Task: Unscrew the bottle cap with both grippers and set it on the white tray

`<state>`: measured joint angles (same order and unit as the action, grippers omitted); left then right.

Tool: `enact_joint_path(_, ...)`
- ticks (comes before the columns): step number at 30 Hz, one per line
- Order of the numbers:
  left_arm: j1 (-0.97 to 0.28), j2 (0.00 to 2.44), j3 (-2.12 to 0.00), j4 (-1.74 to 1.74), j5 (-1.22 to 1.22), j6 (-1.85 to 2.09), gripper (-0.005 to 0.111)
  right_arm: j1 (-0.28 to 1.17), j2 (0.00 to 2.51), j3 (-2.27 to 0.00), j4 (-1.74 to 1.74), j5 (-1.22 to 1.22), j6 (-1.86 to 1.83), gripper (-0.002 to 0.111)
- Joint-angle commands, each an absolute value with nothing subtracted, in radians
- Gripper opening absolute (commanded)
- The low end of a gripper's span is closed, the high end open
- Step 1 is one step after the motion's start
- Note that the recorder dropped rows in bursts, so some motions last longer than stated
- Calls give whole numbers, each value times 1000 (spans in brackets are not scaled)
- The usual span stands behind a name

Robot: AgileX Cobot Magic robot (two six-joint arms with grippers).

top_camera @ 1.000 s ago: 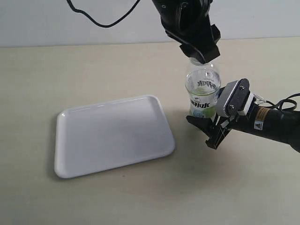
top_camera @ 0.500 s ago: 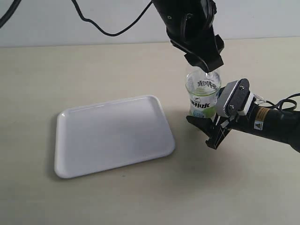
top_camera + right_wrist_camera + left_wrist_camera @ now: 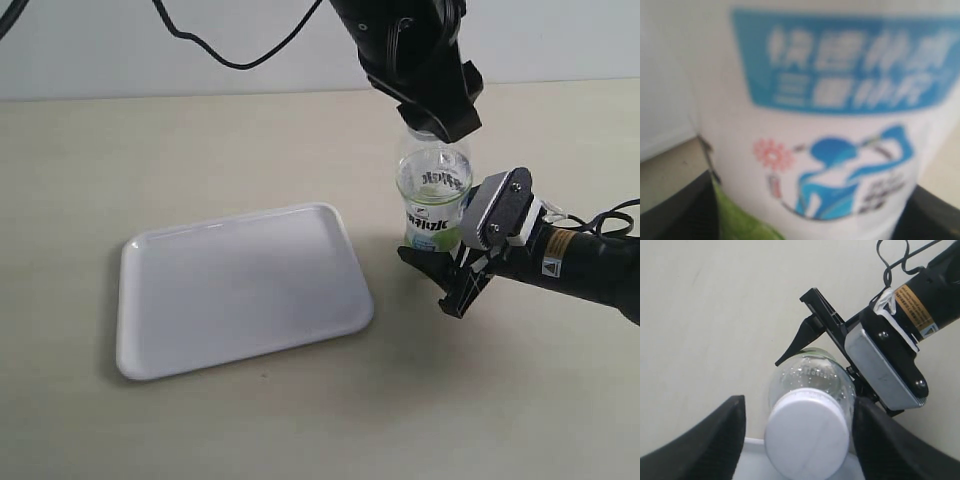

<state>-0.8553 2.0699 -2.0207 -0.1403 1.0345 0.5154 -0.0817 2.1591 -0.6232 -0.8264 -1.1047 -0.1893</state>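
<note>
Left tool (image 3: 799,412) has edged right above the cap (image 3: 806,435) — jaws wide, straddling it. Right tool (image 3: 440,275) grips the bottle (image 3: 432,185) low down, unmoved.

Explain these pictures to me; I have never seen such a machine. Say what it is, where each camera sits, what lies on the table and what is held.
This is a robot with two arms, each ending in a two-fingered gripper. The wide picture comes from a camera off the arms, looking over the table. The other two come from cameras on the wrists, looking along the fingers. On the table lie a white tray and, beside it, an upright clear bottle. The right gripper reaches in low from the side and appears to clamp the bottle's labelled lower part; its wrist picture shows little but the blurred label. The left gripper hangs over the bottle's top, fingers open on either side of the white bottle cap, which sits on the neck, not gripped.
</note>
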Motion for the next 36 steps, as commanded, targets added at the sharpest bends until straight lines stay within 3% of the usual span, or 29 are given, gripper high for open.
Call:
enact_joint_path(1,-858,2059,-2026,-148,1019,516,61,-82,2148,-625,-819,-1130,-190,0)
enact_joint_path(5,-858,2059,-2026,-148,1021,516,60,-82,2148,-625,-819,-1130,-190,0)
enact_joint_path(7,-858,2059,-2026,-148,1023,516,54,-82,2148,-625,-818,-1130,-190,0)
enact_joint_path(14,-858,2059,-2026,-148,1023,517,16,-82,2148,-625,-814,-1130,-190,0)
enact_joint_path(18,-858,2059,-2026,-148,1023,517,1,-82,2148,-625,-814,-1130,-190,0)
enact_joint_path(36,-858,2059,-2026,-153,1045,241,0,-82,2148,-625,-807,-1130,-182,0)
